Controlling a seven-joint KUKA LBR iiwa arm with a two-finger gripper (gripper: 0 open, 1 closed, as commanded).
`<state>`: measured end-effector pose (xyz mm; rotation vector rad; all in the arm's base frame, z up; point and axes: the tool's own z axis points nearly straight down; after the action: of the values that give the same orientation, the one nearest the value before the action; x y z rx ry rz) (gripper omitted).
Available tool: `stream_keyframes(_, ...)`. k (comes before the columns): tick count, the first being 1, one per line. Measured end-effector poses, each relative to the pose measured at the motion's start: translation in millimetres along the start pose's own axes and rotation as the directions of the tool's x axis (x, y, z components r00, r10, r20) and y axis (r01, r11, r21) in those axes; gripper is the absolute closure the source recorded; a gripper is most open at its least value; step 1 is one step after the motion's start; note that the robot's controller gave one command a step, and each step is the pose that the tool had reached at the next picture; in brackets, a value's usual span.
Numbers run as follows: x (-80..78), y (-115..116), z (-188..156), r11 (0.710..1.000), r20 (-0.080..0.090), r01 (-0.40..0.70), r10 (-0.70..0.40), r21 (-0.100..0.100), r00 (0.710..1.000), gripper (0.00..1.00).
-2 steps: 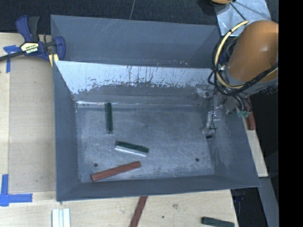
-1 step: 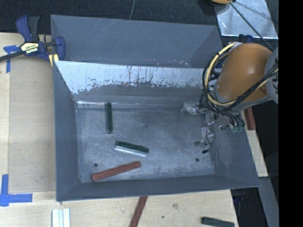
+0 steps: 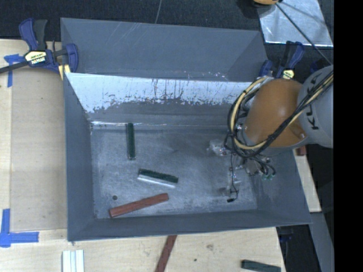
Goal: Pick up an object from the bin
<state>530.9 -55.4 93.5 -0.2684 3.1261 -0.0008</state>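
My gripper (image 3: pixel 231 192) hangs low over the bin floor at the right side, near the front wall, with bare floor beneath it. The nearest loose thing is a short dark green bar with a pale edge (image 3: pixel 157 177), lying flat well to the gripper's left. A reddish-brown stick (image 3: pixel 139 204) lies slanted along the front left of the floor. A dark green stick (image 3: pixel 131 140) lies at the back left, pointing front to back. All three are apart from the gripper.
A small dark speck (image 3: pixel 114 198) sits on the floor beside the reddish-brown stick's left end. The arm with its orange cover and cables reaches in over the bin's right wall. The sloped walls stand close to the gripper at right and front.
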Motion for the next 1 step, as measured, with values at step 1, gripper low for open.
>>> stream_keyframes(1, -46.4, 44.6, -16.0, 0.991, -0.004, 0.134, -0.134, -0.001, 0.991, 0.0)
